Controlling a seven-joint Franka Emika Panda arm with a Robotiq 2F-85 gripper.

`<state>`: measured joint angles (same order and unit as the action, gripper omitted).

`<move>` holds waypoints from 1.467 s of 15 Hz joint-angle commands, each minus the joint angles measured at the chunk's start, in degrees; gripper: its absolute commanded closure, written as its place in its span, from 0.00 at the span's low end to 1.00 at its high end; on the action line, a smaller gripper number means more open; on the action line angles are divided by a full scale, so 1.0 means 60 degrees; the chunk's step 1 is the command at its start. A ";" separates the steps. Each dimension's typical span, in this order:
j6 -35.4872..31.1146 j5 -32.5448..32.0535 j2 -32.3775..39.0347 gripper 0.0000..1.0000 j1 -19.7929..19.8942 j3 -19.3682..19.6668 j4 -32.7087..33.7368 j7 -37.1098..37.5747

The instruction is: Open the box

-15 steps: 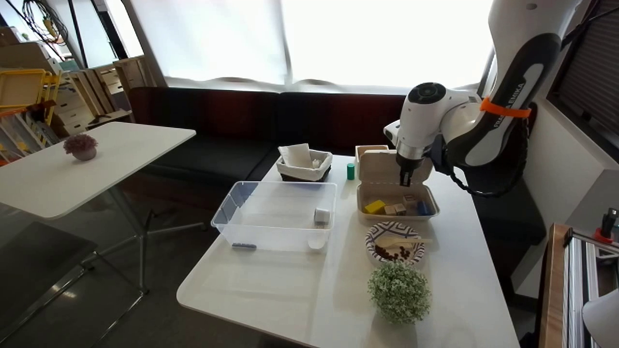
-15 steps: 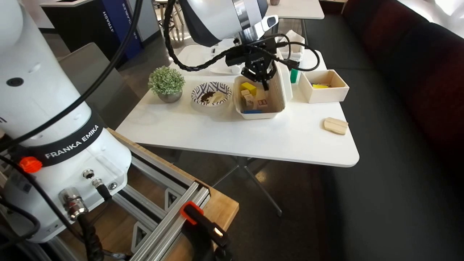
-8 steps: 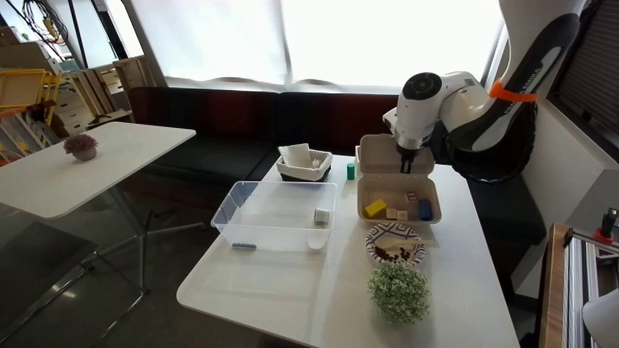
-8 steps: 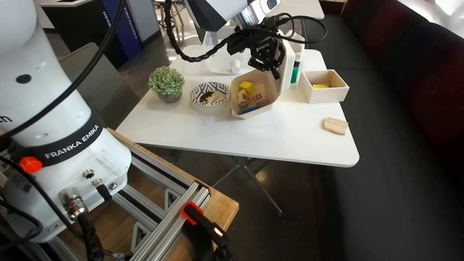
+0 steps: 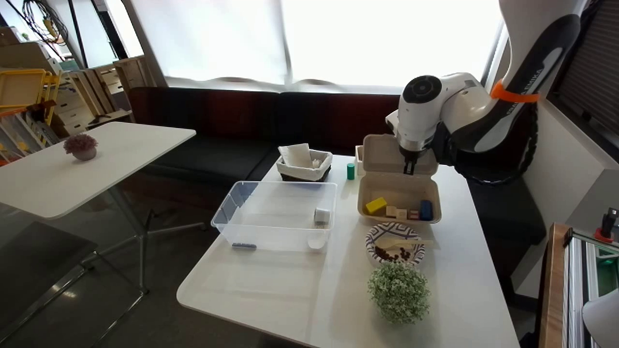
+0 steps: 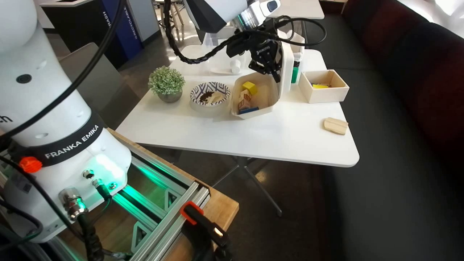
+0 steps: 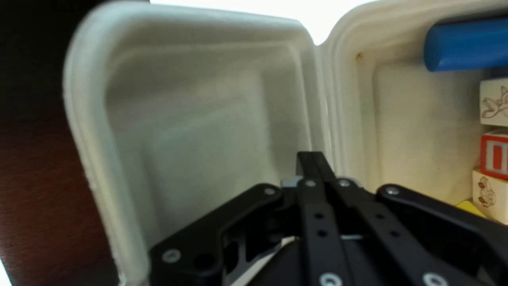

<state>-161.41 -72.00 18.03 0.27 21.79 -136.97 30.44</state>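
— Name it from the left.
— In an exterior view: tub (image 5: 275,237), basket (image 5: 300,172), bowl (image 5: 392,229), then the box (image 5: 396,189) just beyond the bowl, on the table (image 5: 242,280).
— Is the box open?
— It looks so: lid (image 5: 379,154) raised at the hinge (image 7: 324,115), inside exposed. From the left, 1 yellow block (image 5: 375,205), 3 wooden blocks (image 5: 390,211), 1 blue block (image 5: 426,210).
— And the gripper (image 7: 310,153)?
— In front of the lid, near the hinge. Its 2 fingers (image 7: 304,163) sit together, nothing visible between them. I can't tell whether the tips touch the lid.
— So how far along?
— Nearly finished, I'd judge. The opening is done; what's left may be a push to lean the lid back, then moving the gripper clear.
— Any doubt?
— Whether the lid would stand unaided; nothing here shows that.
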 commanded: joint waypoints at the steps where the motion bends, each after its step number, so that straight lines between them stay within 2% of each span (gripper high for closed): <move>1: -0.0111 -0.0214 0.0267 1.00 0.0077 0.0127 0.0021 0.0191; 10: -0.1079 0.0003 0.0803 1.00 0.0695 0.0109 0.0084 -0.0274; 13: -0.1619 0.0712 0.0147 1.00 0.0951 -0.0352 -0.0715 -0.1219; 15: -0.1791 0.1655 -0.0457 1.00 0.1182 -0.0927 -0.1582 -0.2067; 16: -0.1790 0.2713 -0.0744 0.74 0.1597 -0.1514 -0.2145 -0.2854; 17: -0.1868 0.3433 -0.0991 0.72 0.1695 -0.1811 -0.2576 -0.3341; 18: -0.1387 0.4177 -0.1409 0.67 0.1577 -0.1982 -0.2888 -0.3428; 21: -0.0463 0.5315 -0.2963 0.44 0.1497 -0.2557 -0.3472 -0.3007; 22: -0.0203 0.6258 -0.3437 0.38 0.1160 -0.2544 -0.3630 -0.3483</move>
<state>-168.28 -44.58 8.70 8.81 8.46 -153.53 13.48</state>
